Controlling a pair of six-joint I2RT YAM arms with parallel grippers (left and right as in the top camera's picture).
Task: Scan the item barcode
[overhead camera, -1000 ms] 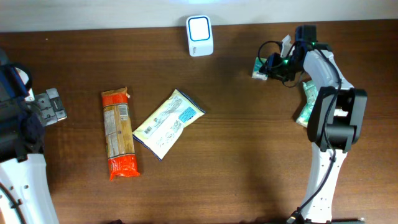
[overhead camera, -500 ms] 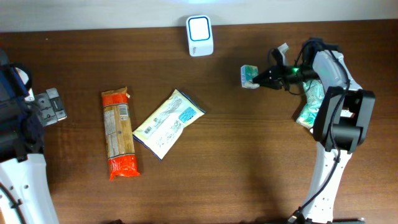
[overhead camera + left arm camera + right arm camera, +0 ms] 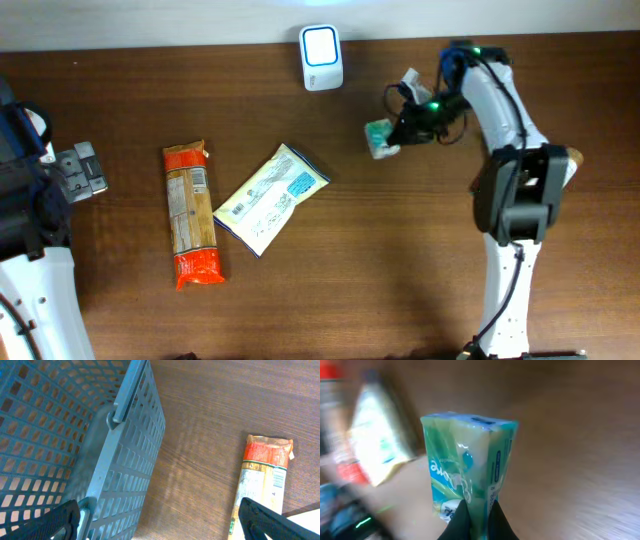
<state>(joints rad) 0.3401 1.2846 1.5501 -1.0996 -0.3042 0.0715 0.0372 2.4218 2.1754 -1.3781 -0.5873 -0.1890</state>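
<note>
Right wrist view: my right tool (image 3: 475, 519) pinched tight on lower edge of green tissue pack (image 3: 470, 455), pack standing upright over brown table (image 3: 400, 280). Overhead: pack near white scanner (image 3: 321, 44), apart from it. My left tool (image 3: 85, 170) spread wide, holding nothing, just beside grey basket (image 3: 75, 435).

A dark brown wood-grain table (image 3: 400, 280) fills nearly the whole scene, left to right. Along its far edge runs a pale, evenly lit strip (image 3: 150, 25), and soft light glances off the tabletop's grain.
</note>
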